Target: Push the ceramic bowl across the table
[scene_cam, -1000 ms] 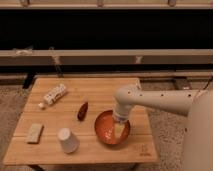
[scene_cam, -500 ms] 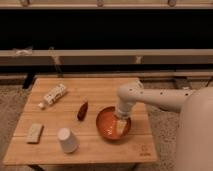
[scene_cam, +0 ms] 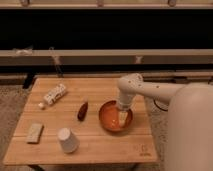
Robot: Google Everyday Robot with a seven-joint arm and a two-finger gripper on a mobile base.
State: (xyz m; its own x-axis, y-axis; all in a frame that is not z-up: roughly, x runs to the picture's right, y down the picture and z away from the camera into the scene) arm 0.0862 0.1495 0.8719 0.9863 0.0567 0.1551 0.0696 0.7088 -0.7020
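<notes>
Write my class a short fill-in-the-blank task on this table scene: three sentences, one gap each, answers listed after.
1. The gripper is down inside the ____.
2. The cup near the front edge of the table is ____ in colour.
3. In the camera view, the dark red thing lies to the ____ of the gripper.
Missing words: bowl; white; left.
</notes>
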